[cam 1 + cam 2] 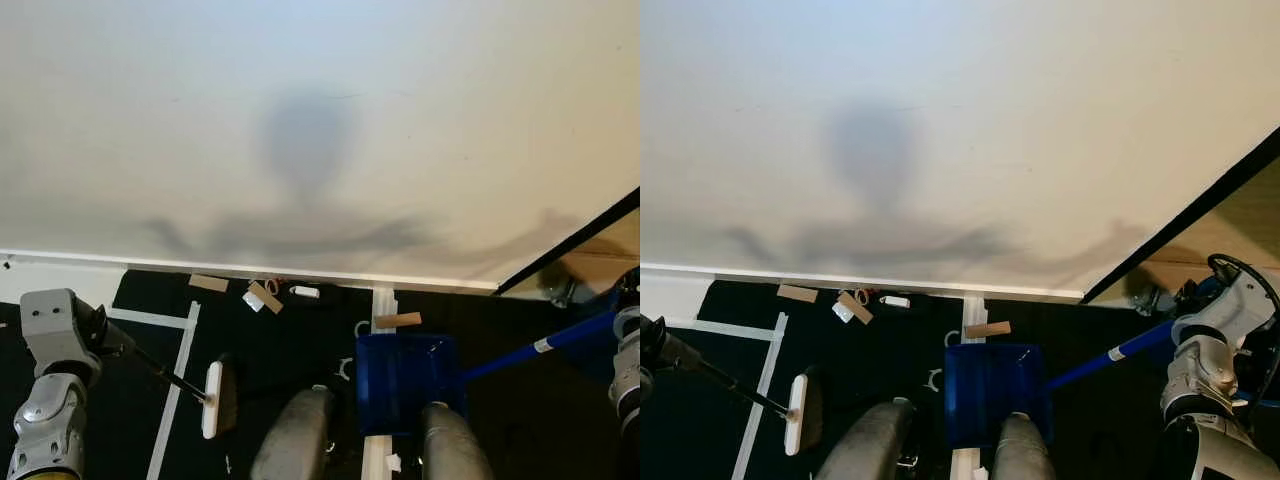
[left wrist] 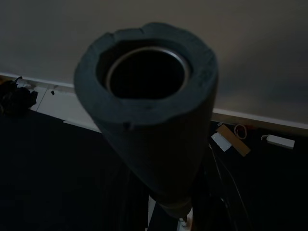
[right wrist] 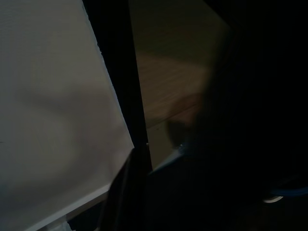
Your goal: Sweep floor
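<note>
1. Since the scraps still lie loose on the black floor (image 1: 270,360) along the foot of the white wall (image 1: 320,120), the sweeping looks barely begun; nothing sits inside the blue plastic dustpan (image 1: 400,375).
2. The short white-headed brush with dark bristles (image 1: 215,398) rests on the floor near the front edge of the view, beside a white tape line, well apart from the litter.
3. Its thin black handle runs back to the left pincer (image 1: 100,330); the left wrist view looks down the grey foam tube of that handle (image 2: 149,110), so the fingers seem closed around it, though they are hidden.
4. The dustpan stands on the floor in front of the robot's feet, and its long blue handle (image 1: 540,345) runs to the right pincer (image 1: 1225,300); I cannot tell how those fingers stand.
5. Counted litter: three flat brown cardboard strips (one by the dustpan's far edge (image 1: 398,320), two near the skirting), one small white block (image 1: 305,292), two white scraps, one small ring, two white C-shaped pieces.
6. One brush, one dustpan.
</note>
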Tool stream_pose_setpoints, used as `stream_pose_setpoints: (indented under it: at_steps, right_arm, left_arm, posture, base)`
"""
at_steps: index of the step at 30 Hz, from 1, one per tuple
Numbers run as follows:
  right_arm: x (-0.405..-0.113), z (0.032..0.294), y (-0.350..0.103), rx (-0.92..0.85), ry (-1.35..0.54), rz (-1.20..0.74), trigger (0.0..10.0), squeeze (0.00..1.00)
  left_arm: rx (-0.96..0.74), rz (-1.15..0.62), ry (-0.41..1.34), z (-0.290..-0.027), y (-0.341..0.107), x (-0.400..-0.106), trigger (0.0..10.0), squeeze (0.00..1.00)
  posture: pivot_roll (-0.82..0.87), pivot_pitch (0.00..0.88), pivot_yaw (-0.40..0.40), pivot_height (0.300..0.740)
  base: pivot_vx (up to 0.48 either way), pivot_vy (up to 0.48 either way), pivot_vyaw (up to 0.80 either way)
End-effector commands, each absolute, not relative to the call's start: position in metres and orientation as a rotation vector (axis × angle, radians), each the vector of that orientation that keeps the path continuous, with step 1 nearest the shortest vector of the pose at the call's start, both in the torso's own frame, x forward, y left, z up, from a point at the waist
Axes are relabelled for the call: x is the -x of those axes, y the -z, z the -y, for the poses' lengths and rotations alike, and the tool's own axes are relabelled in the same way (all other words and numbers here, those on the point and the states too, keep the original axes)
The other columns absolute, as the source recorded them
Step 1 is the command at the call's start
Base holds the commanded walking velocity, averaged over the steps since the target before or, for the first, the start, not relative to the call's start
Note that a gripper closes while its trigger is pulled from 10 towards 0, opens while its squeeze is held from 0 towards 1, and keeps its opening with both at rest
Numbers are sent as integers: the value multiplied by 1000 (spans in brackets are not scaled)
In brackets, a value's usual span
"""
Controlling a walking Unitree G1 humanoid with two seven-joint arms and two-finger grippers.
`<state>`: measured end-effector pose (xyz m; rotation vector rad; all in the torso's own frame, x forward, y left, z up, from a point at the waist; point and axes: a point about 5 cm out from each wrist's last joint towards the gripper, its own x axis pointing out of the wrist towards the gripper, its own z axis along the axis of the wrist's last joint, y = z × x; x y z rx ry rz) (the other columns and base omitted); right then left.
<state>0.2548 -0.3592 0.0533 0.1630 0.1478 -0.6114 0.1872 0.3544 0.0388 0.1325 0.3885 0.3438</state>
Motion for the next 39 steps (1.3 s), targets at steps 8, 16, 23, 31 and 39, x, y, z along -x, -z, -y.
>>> stream_pose_setpoints:
  at_steps: [8, 16, 23, 31, 39]
  right_arm:
    - [-250, 357, -49, -164, 587, -132, 0, 0]
    - [-268, 349, -69, -128, 517, -14, 1333, 0]
    - [-301, 316, -85, 4, 395, 13, 10000, 0]
    - [-300, 307, -80, 45, 335, 4, 10000, 0]
    - [-291, 318, -84, 7, 388, 75, 10000, 0]
  left_arm:
    - [-187, -492, -418, -359, -22, -176, 10000, 0]
    - [-156, -439, -300, -314, -10, -212, 10000, 0]
    - [-131, -247, -62, -240, -34, -279, 10000, 0]
    - [-102, -150, -20, -215, -50, -298, 10000, 0]
    - [-82, 67, -68, -215, -101, -316, 10000, 0]
  posture:
    - [316, 170, 80, 740]
    - [195, 116, 20, 740]
    - [46, 89, -46, 740]
    - [23, 135, -54, 740]
    - [105, 271, -23, 740]
  base:
    - [0, 0, 0]
    - [0, 0, 0]
    - [0, 0, 0]
    - [0, 0, 0]
    - [0, 0, 0]
